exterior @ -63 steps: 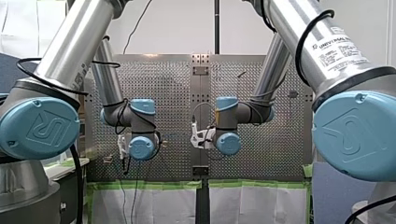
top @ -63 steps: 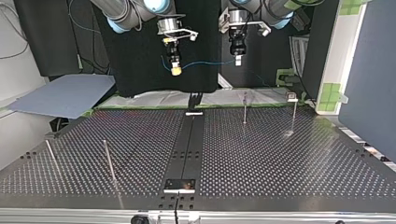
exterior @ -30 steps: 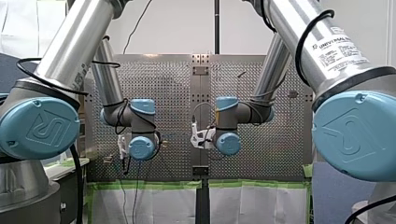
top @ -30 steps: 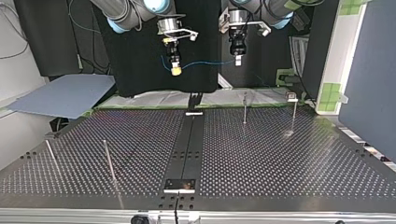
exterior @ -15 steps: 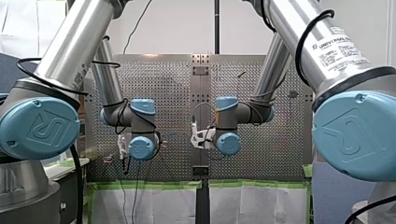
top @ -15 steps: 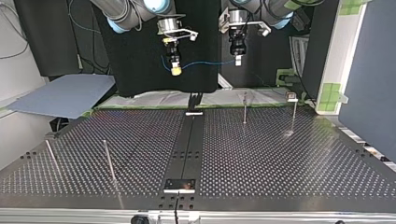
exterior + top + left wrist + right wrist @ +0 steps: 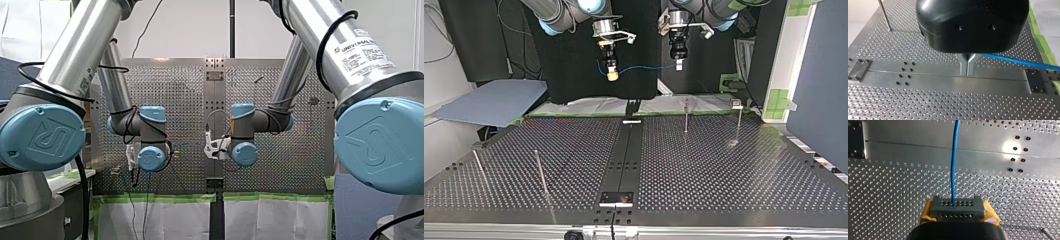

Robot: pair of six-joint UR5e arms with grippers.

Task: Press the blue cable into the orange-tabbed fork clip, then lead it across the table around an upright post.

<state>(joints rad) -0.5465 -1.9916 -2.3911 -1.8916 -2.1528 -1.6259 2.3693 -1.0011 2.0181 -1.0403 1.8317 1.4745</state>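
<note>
The blue cable point(image 7: 644, 67) hangs in the air between both grippers, high above the far edge of the table. My left gripper point(image 7: 678, 63), at the top view's right, is shut on it. In the left wrist view its metal fingers point(image 7: 967, 65) are pressed together and the cable point(image 7: 1018, 61) runs off sideways. My right gripper point(image 7: 612, 75) has yellow pads point(image 7: 927, 210) shut around a grey perforated block point(image 7: 957, 209), and the cable point(image 7: 955, 157) runs straight ahead out of it. A small clip-like fixture point(image 7: 736, 103) sits at the table's far right corner; I cannot tell its colour.
Thin upright posts stand on the perforated table point(image 7: 724, 170): two at the far right point(image 7: 685, 117) point(image 7: 739, 122) and two at the near left point(image 7: 540, 172) point(image 7: 478, 165). A dark centre rail point(image 7: 624, 155) with end plates runs across the table. A grey board point(image 7: 494, 102) lies beyond the left corner.
</note>
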